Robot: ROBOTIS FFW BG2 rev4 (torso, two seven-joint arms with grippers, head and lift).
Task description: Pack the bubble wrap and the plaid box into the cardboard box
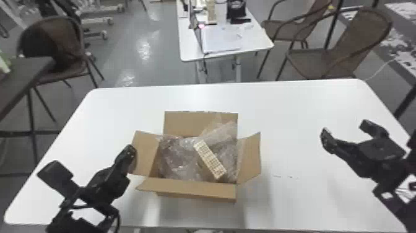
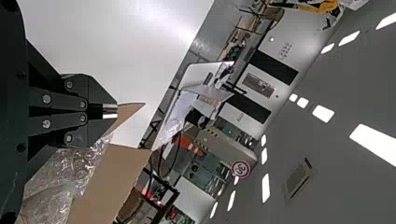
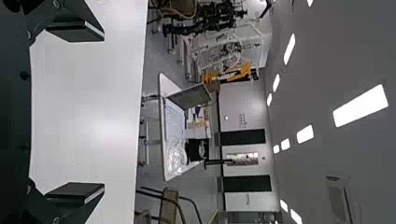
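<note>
While the plaid box (image 1: 210, 159) lies slantwise on the bubble wrap (image 1: 181, 159) inside the cardboard box (image 1: 198, 189), the left end effector (image 2: 110, 111) is pressed together on the cardboard box's left flap, the right end effector (image 3: 103, 113) spread, empty; the plaid box looks light and stiff, best gripped across its narrow middle; the bubble wrap, soft and slippery, wants a bunched fold pinched
</note>
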